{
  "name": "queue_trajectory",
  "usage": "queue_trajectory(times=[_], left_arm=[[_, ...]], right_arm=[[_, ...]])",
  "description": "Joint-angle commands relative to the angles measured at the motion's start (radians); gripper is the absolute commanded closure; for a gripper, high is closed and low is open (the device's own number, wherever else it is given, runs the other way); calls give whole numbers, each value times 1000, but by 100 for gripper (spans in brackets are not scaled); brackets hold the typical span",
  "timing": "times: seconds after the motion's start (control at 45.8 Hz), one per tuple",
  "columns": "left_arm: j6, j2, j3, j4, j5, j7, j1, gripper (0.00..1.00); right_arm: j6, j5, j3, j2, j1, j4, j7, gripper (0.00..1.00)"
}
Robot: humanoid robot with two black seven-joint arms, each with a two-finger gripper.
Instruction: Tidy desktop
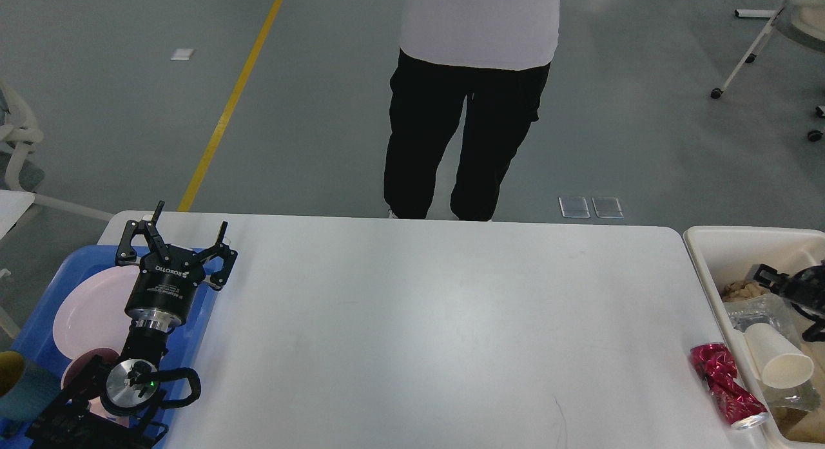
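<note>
**Operator:** Report the position of the desktop [412, 320].

**Inspector:** The white desktop spans the middle of the view from near edge to far edge. A blue tray [38, 320] sits at its left end. A beige bin [715, 243] stands just beside its right end. A crushed red can [727, 384] lies on the desktop's near right corner, close to the bin wall.

**Operator:** State of the left gripper [179, 238]?

**Inspector:** It hangs above the tray's far right corner. Its two fingers are spread wide apart and nothing sits between them. Below it, the tray carries a pink plate [90, 310] and a smaller pink bowl [80, 368].

**Operator:** State of the right gripper [783, 283]?

**Inspector:** It enters at the right edge, above the bin. It appears dark and partly cut off by the view's edge, so I cannot tell its opening or whether it holds anything. A white paper cup [776, 364] lies on its side in the bin, among clear plastic and brown scraps.

**Operator:** Anything beyond the desktop?

**Inspector:** A person [474, 82] in black trousers and a white top stands at the far edge.
</note>
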Motion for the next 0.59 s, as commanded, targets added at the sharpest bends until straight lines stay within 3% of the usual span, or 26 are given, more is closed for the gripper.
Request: queue_trajectory(times=[0.0,0.175,0.284,0.415,0.568], left_arm=[[0,0,0,0,0,1,0,4],[0,0,0,0,0,1,0,4],[0,0,0,0,0,1,0,4],[0,0,1,0,0,1,0,4],[0,0,0,2,0,1,0,4]], right_arm=[[179,-15,-126,-13,266,181,-6,0],[550,-12,-177,51,549,285,-8,0],[728,-12,-179,93,694,364,-8,0],[824,-11,-179,101,863,515,-9,0],[842,-9,-192,64,1063,755,-9,0]])
